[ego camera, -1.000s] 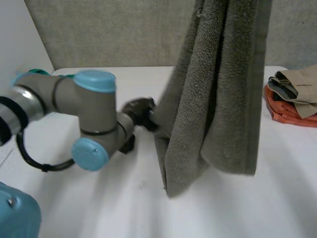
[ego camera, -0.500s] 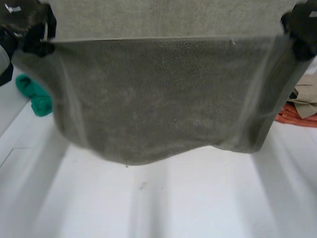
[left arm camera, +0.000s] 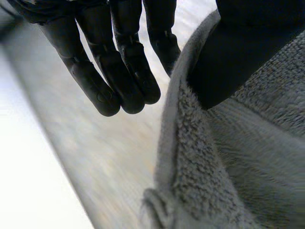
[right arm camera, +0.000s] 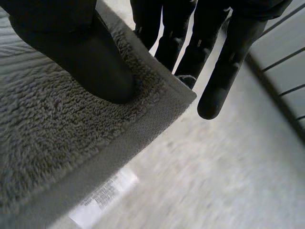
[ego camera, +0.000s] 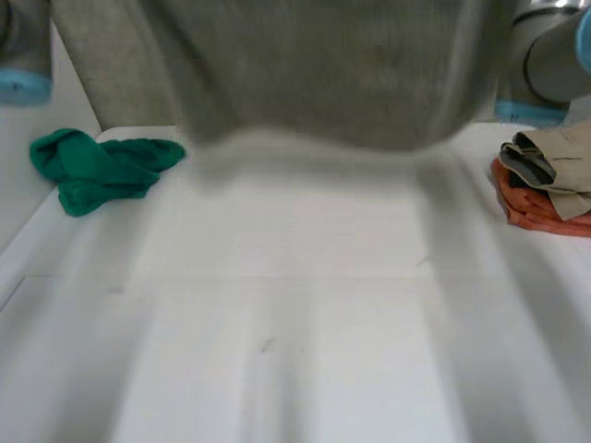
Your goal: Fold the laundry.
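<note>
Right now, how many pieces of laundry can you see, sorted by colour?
Grey: 1, the grey towel, held aloft.
Green: 1, the green cloth, crumpled.
Orange: 1, the orange cloth.
Beige: 1, the beige cloth lying on the orange one.
Total: 4

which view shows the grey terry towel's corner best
The right wrist view: the right hand pinches a corner of the grey terry towel, hem and white label clear. The left wrist view shows an edge in the left hand; the head view, its hanging body.
</note>
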